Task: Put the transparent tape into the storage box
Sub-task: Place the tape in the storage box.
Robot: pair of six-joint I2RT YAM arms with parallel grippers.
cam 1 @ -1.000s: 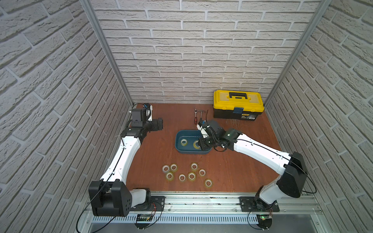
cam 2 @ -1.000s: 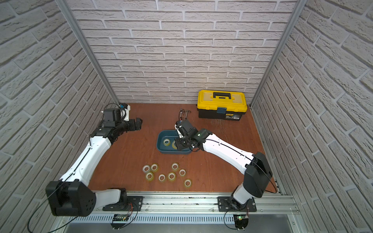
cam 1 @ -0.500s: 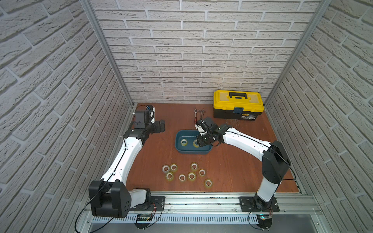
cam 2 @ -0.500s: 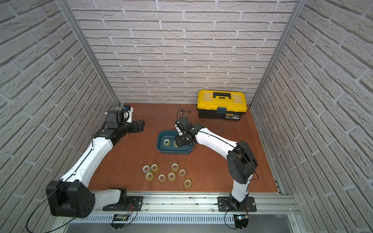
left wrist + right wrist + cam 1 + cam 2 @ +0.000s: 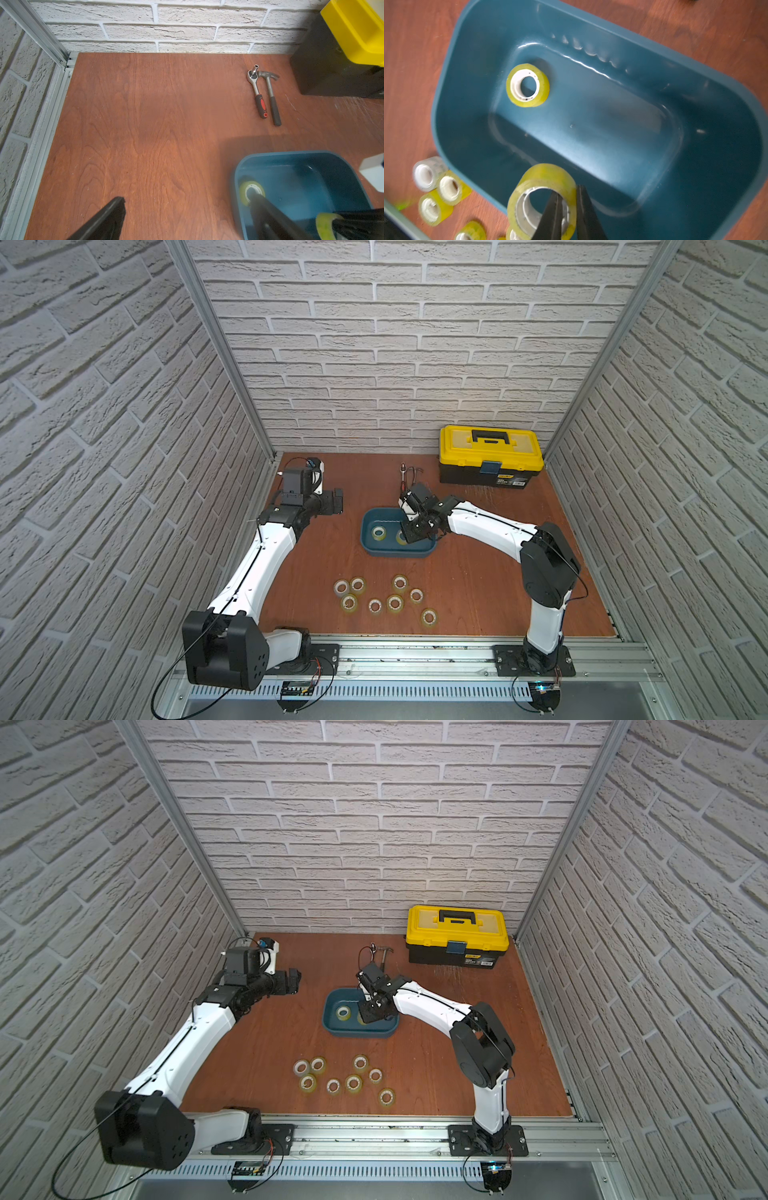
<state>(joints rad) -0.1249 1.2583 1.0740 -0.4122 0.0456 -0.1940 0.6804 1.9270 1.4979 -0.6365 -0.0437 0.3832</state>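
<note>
Just above storage box [image 5: 675,62], right end effector [image 5: 568,190] tight on tape [image 5: 544,176]; loose rolls [image 5: 395,603] nearby.

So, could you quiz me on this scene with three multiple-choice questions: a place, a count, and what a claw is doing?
1. The steel hammer with the black grip lies: A. on the wooden table behind the shallow teal plastic tub; B. inside the tub; C. atop the yellow toolbox.
2. Yellowish transparent tape rolls loose on the table: A. four; B. eight; C. twelve.
3. The right claw: A. open, empty; B. gripping the hammer; C. clamped on a tape roll above the tub.
A, beyond the tub's rim; B, eight counted; C, jaws pinch its wall.
</note>
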